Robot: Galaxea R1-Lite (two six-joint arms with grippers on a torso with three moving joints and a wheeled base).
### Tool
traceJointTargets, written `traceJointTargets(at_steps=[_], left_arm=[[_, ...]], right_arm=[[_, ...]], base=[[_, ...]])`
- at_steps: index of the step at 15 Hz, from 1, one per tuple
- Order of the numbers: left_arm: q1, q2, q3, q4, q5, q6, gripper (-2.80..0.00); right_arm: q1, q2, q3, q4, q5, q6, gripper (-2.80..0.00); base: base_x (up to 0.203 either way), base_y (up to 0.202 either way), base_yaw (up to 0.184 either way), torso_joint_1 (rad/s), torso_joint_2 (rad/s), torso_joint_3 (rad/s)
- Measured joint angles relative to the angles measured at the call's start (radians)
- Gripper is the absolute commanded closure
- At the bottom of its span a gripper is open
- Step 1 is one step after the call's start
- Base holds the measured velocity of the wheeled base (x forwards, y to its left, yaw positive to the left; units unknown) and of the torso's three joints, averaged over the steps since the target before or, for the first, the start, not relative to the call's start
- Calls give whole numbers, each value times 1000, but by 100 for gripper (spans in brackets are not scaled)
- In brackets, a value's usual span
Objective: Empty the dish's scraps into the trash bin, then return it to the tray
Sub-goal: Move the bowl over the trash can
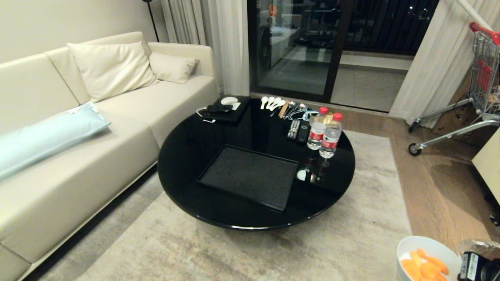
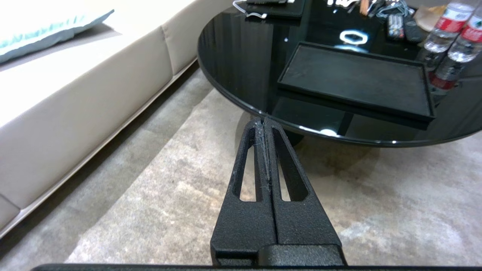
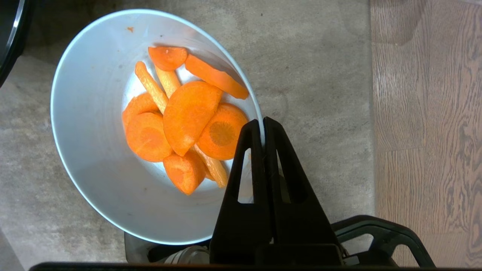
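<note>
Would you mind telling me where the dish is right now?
The dish is off the table, at the head view's lower right above the rug, pinched at its rim by the right pincer and holding the scraps.

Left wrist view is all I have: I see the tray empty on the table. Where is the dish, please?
Observer: The right gripper holds the dish, with its fingers shut on the rim.
Operator: Is it emptied?
Observer: No, the scraps lie inside it, orange slices and sticks.
Operator: What is under it?
Observer: The rug, at the robot's right, off the table.
</note>
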State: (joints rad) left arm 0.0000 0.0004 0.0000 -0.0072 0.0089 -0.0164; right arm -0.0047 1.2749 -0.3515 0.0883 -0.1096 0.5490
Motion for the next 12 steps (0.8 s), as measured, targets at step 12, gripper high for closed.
traceJointTargets(at_steps=[12], left_arm=[[0, 0, 0, 0, 0, 0, 0]], right_arm=[[0, -5, -3, -3, 0, -3, 0]], base=[[0, 0, 0, 0, 0, 0]])
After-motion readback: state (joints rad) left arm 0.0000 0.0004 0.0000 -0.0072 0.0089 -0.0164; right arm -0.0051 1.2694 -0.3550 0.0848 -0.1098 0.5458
